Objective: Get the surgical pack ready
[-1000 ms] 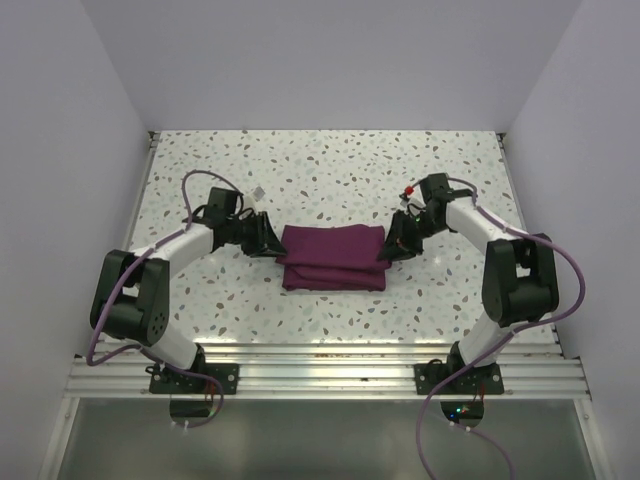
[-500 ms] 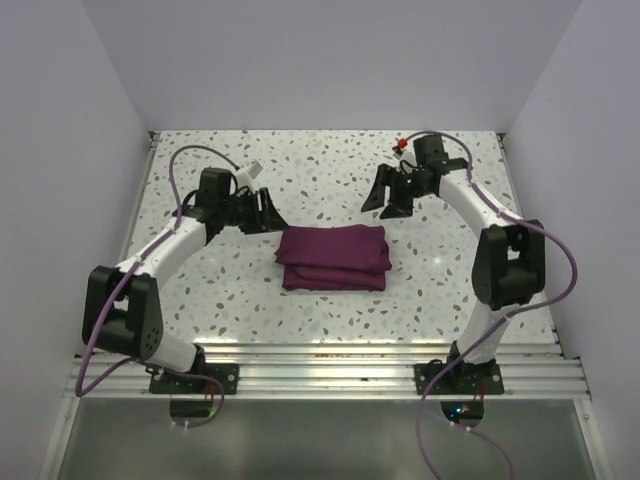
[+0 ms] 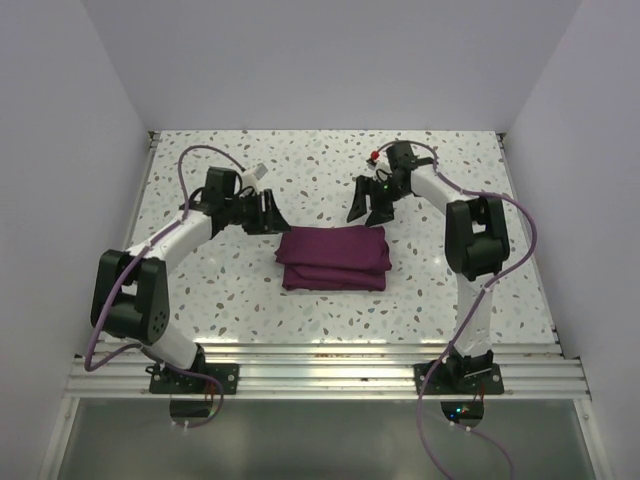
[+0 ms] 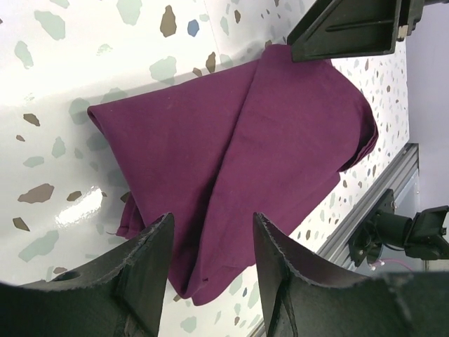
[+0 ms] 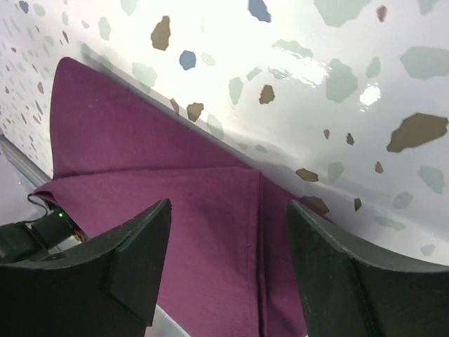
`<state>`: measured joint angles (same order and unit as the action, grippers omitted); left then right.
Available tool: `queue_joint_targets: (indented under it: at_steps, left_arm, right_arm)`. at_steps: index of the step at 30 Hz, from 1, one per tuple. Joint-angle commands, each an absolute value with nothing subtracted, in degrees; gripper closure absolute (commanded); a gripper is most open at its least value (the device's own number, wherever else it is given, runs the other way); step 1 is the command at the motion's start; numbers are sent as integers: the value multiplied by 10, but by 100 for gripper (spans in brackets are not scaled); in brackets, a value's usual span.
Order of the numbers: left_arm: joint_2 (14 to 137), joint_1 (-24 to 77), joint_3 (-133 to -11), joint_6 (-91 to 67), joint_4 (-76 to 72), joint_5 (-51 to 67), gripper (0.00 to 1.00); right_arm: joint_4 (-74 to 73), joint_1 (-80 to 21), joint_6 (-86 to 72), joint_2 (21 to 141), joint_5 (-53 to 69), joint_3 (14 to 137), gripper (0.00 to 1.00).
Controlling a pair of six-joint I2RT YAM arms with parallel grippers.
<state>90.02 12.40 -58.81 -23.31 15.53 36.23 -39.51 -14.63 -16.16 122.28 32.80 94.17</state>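
Observation:
The surgical pack (image 3: 333, 257) is a plum-purple cloth folded into a compact rectangular bundle in the middle of the speckled table; it also shows in the left wrist view (image 4: 238, 154) and the right wrist view (image 5: 175, 203). No tray, instruments or gauze show. My left gripper (image 3: 271, 213) is open and empty, raised just beyond the bundle's far left corner; in its own view (image 4: 210, 232) the jaws stand apart over the cloth. My right gripper (image 3: 365, 205) is open and empty, beyond the bundle's far right corner, its jaws (image 5: 228, 225) wide apart.
The speckled table (image 3: 200, 290) is walled on three sides. An aluminium rail (image 3: 320, 375) runs along the near edge under both arm bases. Purple cables loop off both arms.
Both grippers have let go of the bundle's side edges and moved away toward the far side. The right gripper has swung left. The bundle lies still.

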Motion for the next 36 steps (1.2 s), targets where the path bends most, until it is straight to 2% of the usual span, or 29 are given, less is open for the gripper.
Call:
queue_joint_targets:
  at_steps: [1,5,10,13,19,27,30,34,36]
  left_arm:
    - [908,116,-612,-207,153,386,48]
    - [911,113,-611,-206,150,391,48]
    - [915,107,-608,-210,144,398,48]
    - [915,107,-608,-216,140,402,49]
    - [910,101,-612,-226,140,398,49]
    - [925,91,-628,-233,157,377,51]
    - [933,86,-629,-236,160,373,52]
    - [949,86,-636,-241,169,370,53]
    - [964,86,-641,-241,170,372,53]
  right_arm:
    - [-411,-158,-138,1223,354,972,33]
    - [-417,-164,-138,1217,374,971,37]
    - [-405,-168,-155,1204,410,962,46]
    - [-409,-170,-162,1197,433,961,57]
    - [-422,-181,-171,1138,494,912,65]
    - [-537,-257,-120,956,494,703,64]
    - [-554,-258,-133,879,487,623,61]
    - [-553,-249,-170,810,419,614,57]
    - [-526,-215,-218,793,335,630,48]
